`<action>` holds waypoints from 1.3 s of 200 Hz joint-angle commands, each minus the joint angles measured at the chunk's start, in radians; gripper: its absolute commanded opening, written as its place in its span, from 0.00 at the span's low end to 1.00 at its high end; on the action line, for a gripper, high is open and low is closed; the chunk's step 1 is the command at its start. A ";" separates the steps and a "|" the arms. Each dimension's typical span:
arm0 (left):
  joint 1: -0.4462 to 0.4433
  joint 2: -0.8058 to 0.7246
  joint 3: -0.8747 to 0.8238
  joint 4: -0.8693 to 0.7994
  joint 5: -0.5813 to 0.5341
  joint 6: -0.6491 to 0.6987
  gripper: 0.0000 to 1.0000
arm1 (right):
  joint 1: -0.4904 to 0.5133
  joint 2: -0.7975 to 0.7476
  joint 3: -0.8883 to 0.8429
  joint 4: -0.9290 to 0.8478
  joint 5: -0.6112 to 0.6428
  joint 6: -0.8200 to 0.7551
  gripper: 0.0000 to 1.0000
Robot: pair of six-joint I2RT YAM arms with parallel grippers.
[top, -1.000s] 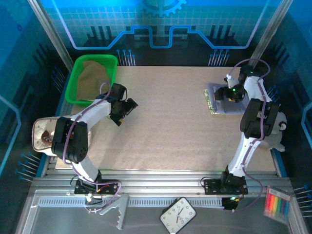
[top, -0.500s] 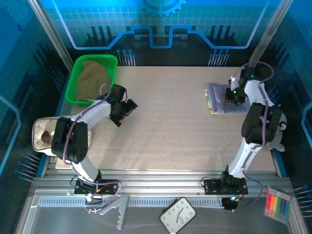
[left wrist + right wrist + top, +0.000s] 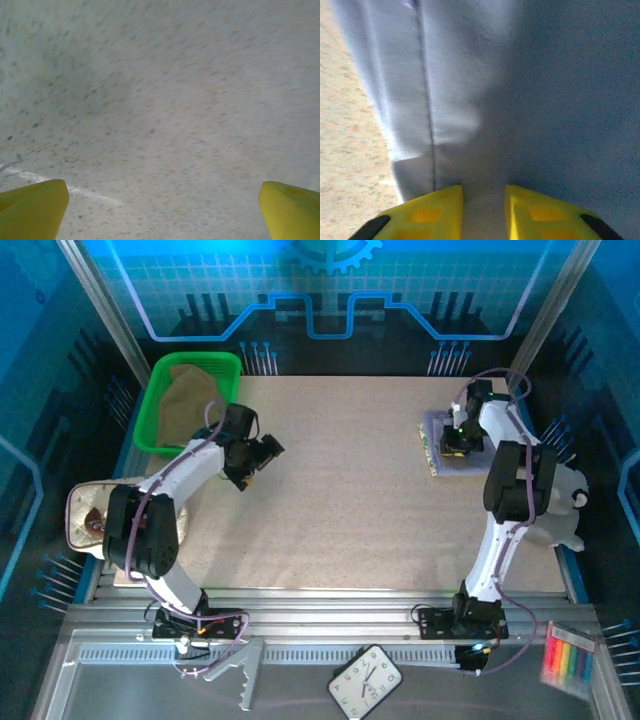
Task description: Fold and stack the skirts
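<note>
green plastic basket [image 3: 195, 358] holds the olive-tan cloth skirt [image 3: 190, 400]. folded lavender-purple skirt [image 3: 545, 75] lies atop the pale yellow floral skirt [image 3: 427, 446], far right. right gripper [image 3: 484, 192], jaws nearly together, on the lavender; grip unclear. left gripper [image 3: 160, 210] wide apart, empty, over speckled table [image 3: 160, 100].

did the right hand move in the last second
Yes. The right hand slid left across the lavender skirt, toward its left edge.
</note>
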 commanded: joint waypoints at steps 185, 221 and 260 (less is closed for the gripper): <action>0.381 0.264 0.417 -0.364 -0.177 0.216 0.60 | 0.054 -0.833 -0.517 0.399 0.026 0.344 1.00; 0.390 0.257 0.438 -0.343 -0.133 0.222 0.33 | 0.054 -0.820 -0.512 0.410 0.007 0.357 1.00; 0.390 0.249 0.467 -0.370 -0.153 0.247 0.15 | 0.055 -0.805 -0.508 0.410 -0.005 0.373 1.00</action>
